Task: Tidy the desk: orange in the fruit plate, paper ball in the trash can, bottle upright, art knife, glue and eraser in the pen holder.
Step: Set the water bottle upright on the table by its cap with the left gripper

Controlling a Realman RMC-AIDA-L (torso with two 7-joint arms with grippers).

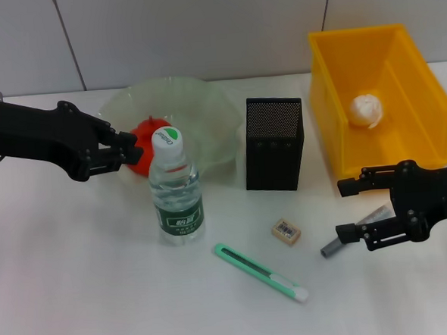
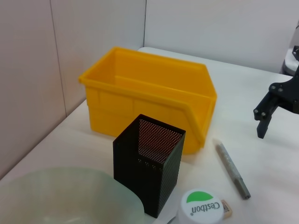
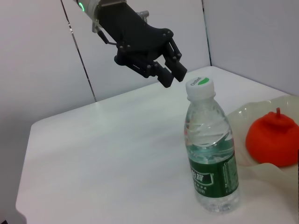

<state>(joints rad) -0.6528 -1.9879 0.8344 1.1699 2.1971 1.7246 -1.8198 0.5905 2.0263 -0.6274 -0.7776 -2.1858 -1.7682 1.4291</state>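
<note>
Right gripper point(image 1: 346, 210), jaws apart over the glue point(image 1: 358, 229), seems set to grasp it; next, carry to the pen holder point(image 1: 274, 143).

Right gripper point(image 2: 268, 114) hangs over the table point(image 2: 261, 88), fingers apart, nothing between them. Glue stick point(image 2: 232, 168) lies flat just below it, towards the pen holder point(image 2: 148, 170). Yellow bin point(image 2: 147, 95) well off to the gripper's side, behind holder. Bottle cap point(image 2: 200, 208), eraser corner point(image 2: 226, 209), plate rim point(image 2: 70, 193) nearest cam.
</note>
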